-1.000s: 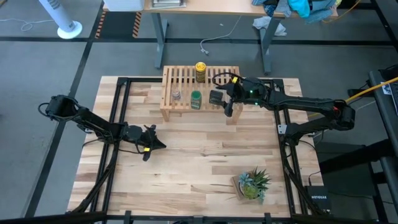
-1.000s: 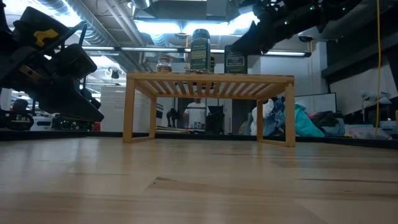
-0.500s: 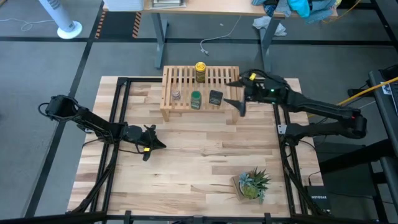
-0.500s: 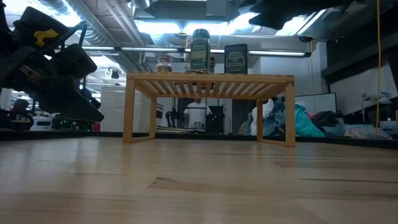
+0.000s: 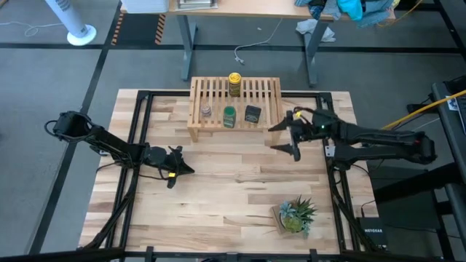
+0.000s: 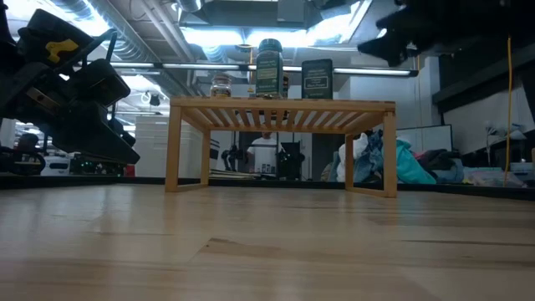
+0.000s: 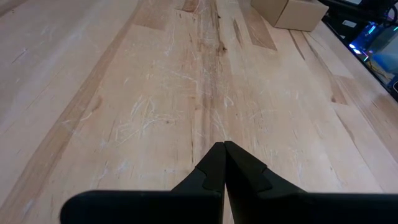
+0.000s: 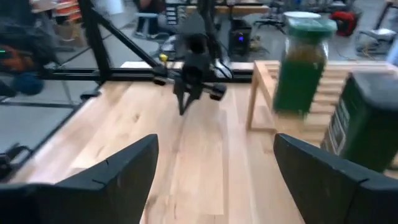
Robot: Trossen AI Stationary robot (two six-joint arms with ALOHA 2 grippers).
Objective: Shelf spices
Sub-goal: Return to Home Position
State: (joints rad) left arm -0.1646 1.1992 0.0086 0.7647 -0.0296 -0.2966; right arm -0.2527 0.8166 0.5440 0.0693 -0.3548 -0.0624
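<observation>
Grey floor (image 5: 58, 80), white fan (image 5: 73, 25)

On the shelf (image 6: 282, 107) stand a small clear jar (image 6: 221, 86), a green jar (image 6: 268, 71) and a black tin (image 6: 317, 79).

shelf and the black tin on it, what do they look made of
The shelf looks like pale wood with a matte finish: light tan slats and legs. The black tin is probably painted metal: boxy dark body, printed label; plastic is possible.

The shelf (image 5: 211, 91) stands at the far edge of the table (image 5: 233, 189). On it a tall jar (image 5: 234, 83) stands at the back. Before it, from left to right, stand a tiny jar (image 5: 207, 111), a middle jar (image 5: 229, 116) and a tin (image 5: 253, 113). A plant (image 5: 295, 216) stands near the table's front right corner.
</observation>
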